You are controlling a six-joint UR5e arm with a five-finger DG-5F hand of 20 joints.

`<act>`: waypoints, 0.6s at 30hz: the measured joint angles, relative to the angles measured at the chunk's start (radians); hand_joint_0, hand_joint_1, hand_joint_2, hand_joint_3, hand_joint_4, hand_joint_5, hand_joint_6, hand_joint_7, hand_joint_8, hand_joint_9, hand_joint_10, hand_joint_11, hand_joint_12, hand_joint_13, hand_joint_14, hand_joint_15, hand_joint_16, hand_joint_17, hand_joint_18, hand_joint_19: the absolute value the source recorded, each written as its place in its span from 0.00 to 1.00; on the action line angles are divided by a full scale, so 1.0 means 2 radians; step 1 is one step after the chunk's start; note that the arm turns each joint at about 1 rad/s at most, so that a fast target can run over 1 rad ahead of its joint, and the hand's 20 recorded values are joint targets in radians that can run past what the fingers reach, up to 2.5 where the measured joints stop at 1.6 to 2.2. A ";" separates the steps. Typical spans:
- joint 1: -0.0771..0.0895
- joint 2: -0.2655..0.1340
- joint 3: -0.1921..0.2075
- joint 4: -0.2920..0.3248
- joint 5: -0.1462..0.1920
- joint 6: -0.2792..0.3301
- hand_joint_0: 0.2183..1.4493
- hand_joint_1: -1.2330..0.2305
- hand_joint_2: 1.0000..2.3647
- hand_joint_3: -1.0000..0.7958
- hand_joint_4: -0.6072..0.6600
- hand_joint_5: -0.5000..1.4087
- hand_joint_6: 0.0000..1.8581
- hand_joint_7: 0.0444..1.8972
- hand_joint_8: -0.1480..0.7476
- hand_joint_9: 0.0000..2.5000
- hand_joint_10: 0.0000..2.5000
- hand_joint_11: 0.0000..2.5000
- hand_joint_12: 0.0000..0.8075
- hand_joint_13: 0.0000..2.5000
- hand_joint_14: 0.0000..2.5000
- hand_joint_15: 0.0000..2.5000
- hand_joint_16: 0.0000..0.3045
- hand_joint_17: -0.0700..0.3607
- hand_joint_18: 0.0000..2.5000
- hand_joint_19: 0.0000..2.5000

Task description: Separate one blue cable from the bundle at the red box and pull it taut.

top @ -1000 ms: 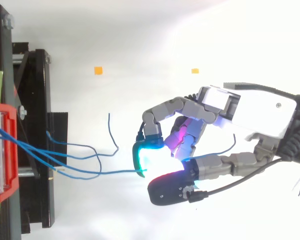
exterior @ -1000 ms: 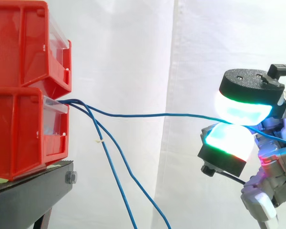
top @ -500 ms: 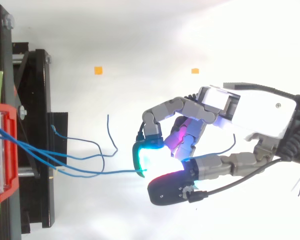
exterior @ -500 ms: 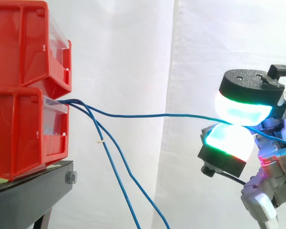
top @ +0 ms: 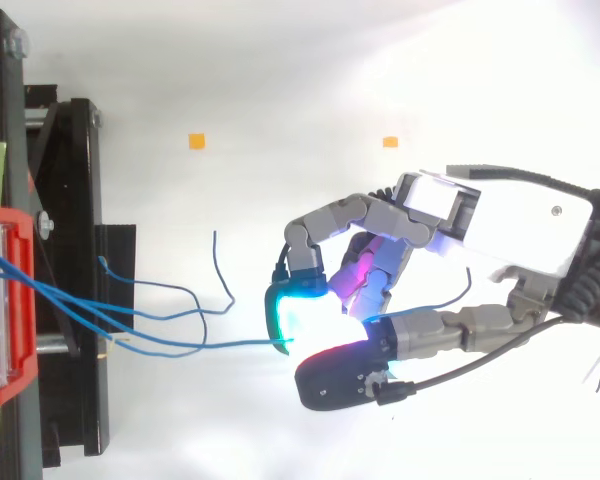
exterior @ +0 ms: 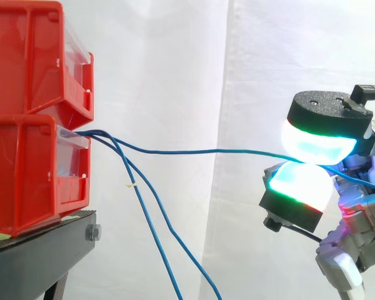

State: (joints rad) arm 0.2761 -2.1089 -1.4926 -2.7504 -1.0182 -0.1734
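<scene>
My robot hand (top: 490, 225) pinches one blue cable (exterior: 194, 150), lifted clear of the bundle (exterior: 103, 134); it sags slightly, so tautening is left.

- One blue cable (exterior: 194, 150) runs almost level, sagging slightly, rightward from the lower red box (exterior: 25, 169).
- The other blue strands (exterior: 152, 232) droop from the box's front.

both views are bright and evenly lit. the white curtain (exterior: 169, 75) shows only faint grey folds from the side; from above the white surface (top: 280, 60) around the hand (top: 500, 225) is washed out. the glowing pads (exterior: 315, 142) bloom white and cyan, and the blue cable (exterior: 194, 150) is lost in that glare where they pinch it. the black stand (top: 70, 250) stays dark.
</scene>
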 measured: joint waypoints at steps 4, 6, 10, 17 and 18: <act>0.000 0.000 0.000 0.000 0.000 0.000 0.30 0.33 0.02 0.55 0.37 0.21 0.47 0.72 0.51 0.57 0.01 0.49 0.49 0.43 0.01 0.31 0.19 0.46 0.32 0.30; 0.000 0.000 0.000 0.000 0.000 0.000 0.30 0.33 0.02 0.55 0.37 0.21 0.47 0.72 0.51 0.57 0.01 0.49 0.49 0.43 0.01 0.31 0.19 0.46 0.31 0.30; 0.000 0.000 0.000 0.000 0.000 0.000 0.30 0.33 0.02 0.55 0.37 0.21 0.47 0.71 0.51 0.57 0.01 0.49 0.49 0.43 0.01 0.30 0.19 0.46 0.31 0.30; 0.000 0.000 0.000 0.000 0.000 0.000 0.30 0.33 0.02 0.55 0.37 0.21 0.47 0.71 0.52 0.57 0.01 0.49 0.48 0.43 0.01 0.31 0.18 0.45 0.31 0.30; 0.000 0.000 0.000 0.000 0.000 0.000 0.30 0.33 0.02 0.55 0.37 0.21 0.47 0.71 0.51 0.57 0.01 0.49 0.49 0.43 0.01 0.31 0.18 0.45 0.32 0.30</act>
State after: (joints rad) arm 0.2761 -2.1090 -1.4926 -2.7504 -1.0175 -0.1733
